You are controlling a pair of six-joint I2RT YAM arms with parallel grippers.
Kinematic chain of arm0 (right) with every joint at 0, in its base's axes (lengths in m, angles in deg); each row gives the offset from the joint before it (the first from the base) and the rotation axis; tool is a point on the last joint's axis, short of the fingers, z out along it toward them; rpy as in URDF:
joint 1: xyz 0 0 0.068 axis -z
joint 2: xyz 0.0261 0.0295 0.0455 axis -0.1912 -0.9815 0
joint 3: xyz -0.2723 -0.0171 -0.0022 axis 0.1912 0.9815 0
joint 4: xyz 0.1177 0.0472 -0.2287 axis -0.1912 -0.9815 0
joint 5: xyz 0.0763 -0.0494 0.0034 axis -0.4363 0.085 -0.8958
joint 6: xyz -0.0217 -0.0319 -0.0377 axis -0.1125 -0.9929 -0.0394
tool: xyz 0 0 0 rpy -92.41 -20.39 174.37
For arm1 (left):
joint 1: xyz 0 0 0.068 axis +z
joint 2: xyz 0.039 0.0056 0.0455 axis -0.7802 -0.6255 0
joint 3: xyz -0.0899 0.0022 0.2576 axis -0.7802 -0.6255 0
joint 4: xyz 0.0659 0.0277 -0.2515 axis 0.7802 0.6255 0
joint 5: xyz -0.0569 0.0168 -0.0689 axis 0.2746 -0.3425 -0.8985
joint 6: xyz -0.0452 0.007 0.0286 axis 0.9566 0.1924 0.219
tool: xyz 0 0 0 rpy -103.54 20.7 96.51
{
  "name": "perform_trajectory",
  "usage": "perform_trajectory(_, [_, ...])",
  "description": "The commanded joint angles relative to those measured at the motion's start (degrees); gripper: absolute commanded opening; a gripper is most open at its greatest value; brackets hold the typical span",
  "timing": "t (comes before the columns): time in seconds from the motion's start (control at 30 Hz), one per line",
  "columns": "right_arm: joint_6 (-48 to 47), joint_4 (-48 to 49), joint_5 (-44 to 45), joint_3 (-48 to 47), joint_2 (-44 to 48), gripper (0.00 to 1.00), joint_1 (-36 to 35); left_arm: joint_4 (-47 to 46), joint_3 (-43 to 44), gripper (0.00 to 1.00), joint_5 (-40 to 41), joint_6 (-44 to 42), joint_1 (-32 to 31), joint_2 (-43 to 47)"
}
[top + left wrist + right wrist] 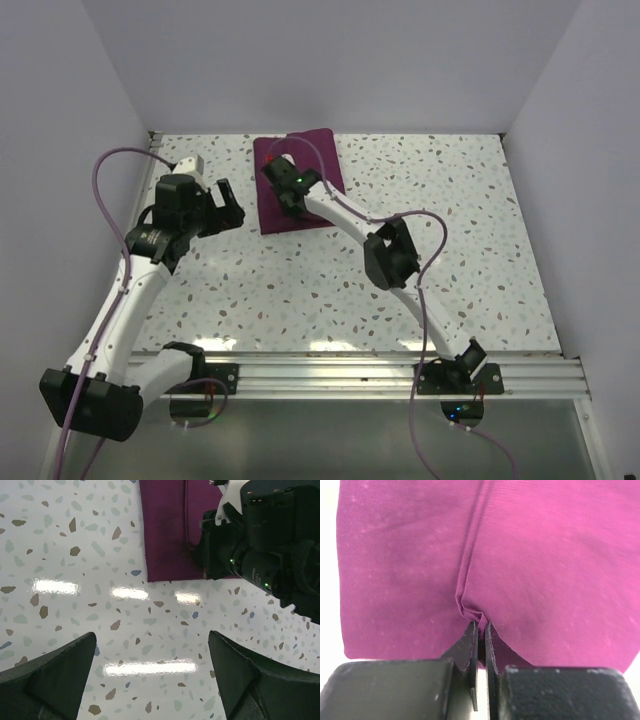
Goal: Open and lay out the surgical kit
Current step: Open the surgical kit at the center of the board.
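The surgical kit is a folded magenta-purple cloth wrap (312, 152) lying flat at the back middle of the table; its contents are hidden inside. My right gripper (482, 625) is shut on a pinched fold of the cloth (470, 607) near the wrap's near edge, on the wrap's left half (283, 192). In the left wrist view the wrap (170, 530) lies ahead with the right arm's wrist (260, 540) over it. My left gripper (152, 652) hangs open over bare table left of the wrap, holding nothing (228, 203).
The speckled white tabletop (420, 270) is boxed in by white walls at the left, back and right. A metal rail (380, 372) carrying both arm bases runs along the near edge. Purple cables (120, 160) loop beside the arms.
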Motion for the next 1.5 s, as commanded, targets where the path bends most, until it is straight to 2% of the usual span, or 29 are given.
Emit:
perform_trajectory(0.0, [0.6, -1.5, 3.3, 3.6, 12.2, 0.00, 1.7, -4.5, 4.9, 0.98, -0.6, -3.3, -0.1, -5.0])
perform_trajectory(0.2, [2.8, 2.9, 8.6, 18.5, 28.2, 0.00, 7.7, -5.9, 12.5, 0.98, -0.1, -8.1, -2.1, -21.6])
perform_trajectory(0.33, [4.5, 2.5, 9.7, 28.0, 34.0, 0.00, 12.3, -7.3, 18.9, 0.97, 1.0, -10.2, -4.9, -33.1])
perform_trajectory(0.6, [6.7, -1.2, 15.9, 42.7, 38.5, 0.00, 17.7, -1.6, 44.1, 0.96, 7.5, -12.1, -14.3, -59.4])
perform_trajectory(0.63, [7.3, -2.3, 15.6, 44.9, 38.5, 0.06, 18.9, -0.1, 46.3, 0.96, 8.2, -11.9, -16.0, -63.1])
perform_trajectory(0.7, [8.1, -3.7, 14.1, 46.2, 38.1, 0.54, 20.5, 1.6, 52.0, 0.96, 9.7, -11.7, -17.5, -66.2])
perform_trajectory(0.73, [8.8, -5.0, 14.1, 47.0, 37.9, 0.92, 21.3, 3.2, 53.4, 0.96, 10.5, -11.7, -19.0, -67.4])
perform_trajectory(0.77, [9.0, -5.9, 14.3, 47.0, 37.7, 0.98, 22.8, 4.0, 55.2, 0.96, 12.2, -11.3, -19.7, -69.3])
perform_trajectory(0.9, [7.9, -6.7, 15.7, 47.5, 39.5, 0.98, 25.7, 7.1, 54.9, 0.94, 17.2, -9.6, -22.6, -70.5])
perform_trajectory(1.0, [8.9, -6.8, 13.5, 47.8, 41.6, 0.98, 28.1, 8.3, 52.2, 0.91, 20.6, -7.3, -23.1, -69.8])
perform_trajectory(1.13, [9.0, -7.5, 11.4, 46.8, 42.1, 0.98, 28.5, 8.3, 48.9, 0.81, 21.5, -5.8, -23.1, -69.4])
perform_trajectory(1.33, [8.9, -7.5, 10.6, 46.3, 41.7, 0.98, 28.5, 7.8, 48.8, 0.58, 19.8, -6.9, -23.1, -72.8])
perform_trajectory(1.37, [8.8, -7.6, 10.8, 46.3, 41.6, 0.98, 28.5, 7.9, 48.9, 0.50, 19.6, -7.0, -23.1, -73.0])
perform_trajectory(1.43, [8.7, -7.8, 11.2, 46.1, 41.4, 0.98, 28.6, 8.6, 49.2, 0.40, 19.4, -7.0, -23.1, -73.3])
perform_trajectory(1.47, [8.8, -7.8, 11.4, 45.9, 41.4, 0.98, 28.5, 8.9, 49.4, 0.26, 19.6, -7.0, -23.1, -73.0])
